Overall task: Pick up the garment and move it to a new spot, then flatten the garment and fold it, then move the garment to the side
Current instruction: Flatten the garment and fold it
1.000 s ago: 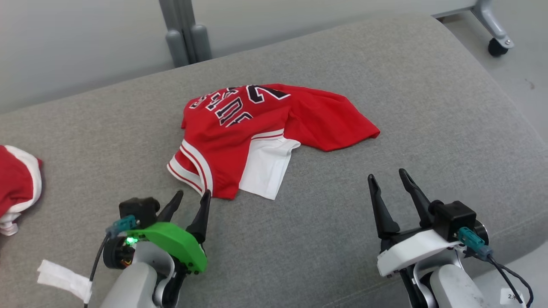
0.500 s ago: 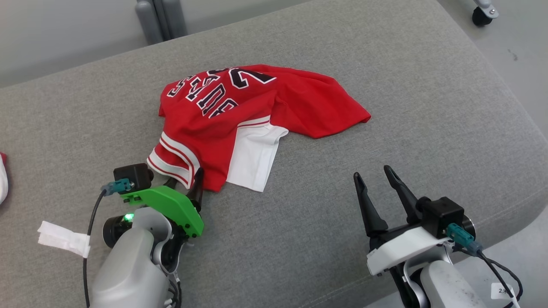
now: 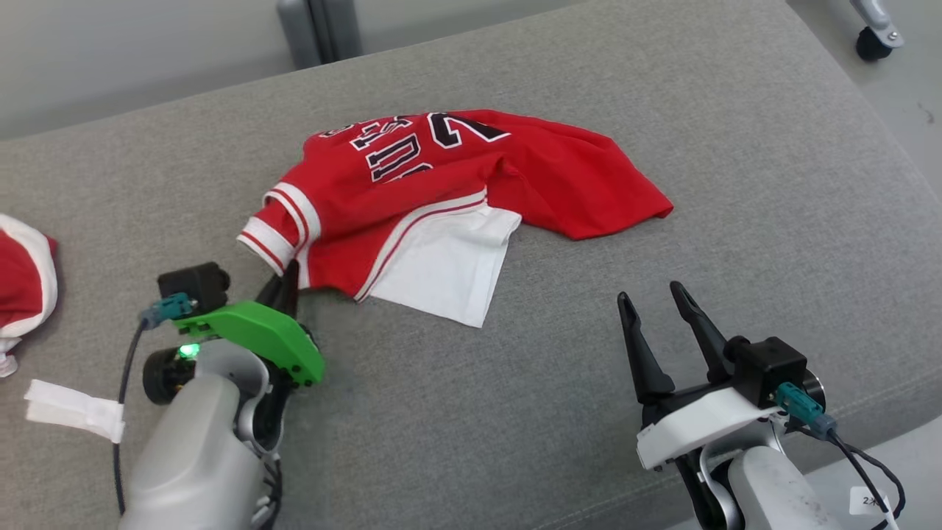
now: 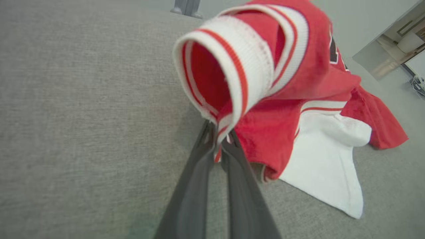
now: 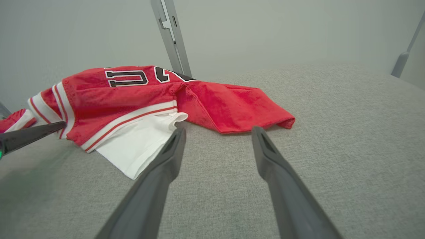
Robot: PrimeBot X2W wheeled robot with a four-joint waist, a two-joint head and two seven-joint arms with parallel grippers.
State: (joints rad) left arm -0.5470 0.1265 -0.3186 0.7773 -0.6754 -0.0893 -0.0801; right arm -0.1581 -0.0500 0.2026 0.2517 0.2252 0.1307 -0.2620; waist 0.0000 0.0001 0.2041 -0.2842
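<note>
The garment [image 3: 441, 191] lies mid-bench [image 3: 736, 184]. The left hand [image 3: 289, 274] meets its edge at seven o'clock, and the right hand [image 3: 650, 291] sits apart at five o'clock. A second garment [image 3: 22, 272] lies well apart at nine o'clock.

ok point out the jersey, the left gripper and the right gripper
jersey [image 3: 441, 191], head view, red panel below the lettering
left gripper [image 4: 219, 136], left wrist view, between its tips pinching the jersey
right gripper [image 3: 650, 291], head view, gap between its open tips

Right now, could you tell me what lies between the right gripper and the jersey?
Bare grey cushion separates the right gripper from the jersey, in the head view.
</note>
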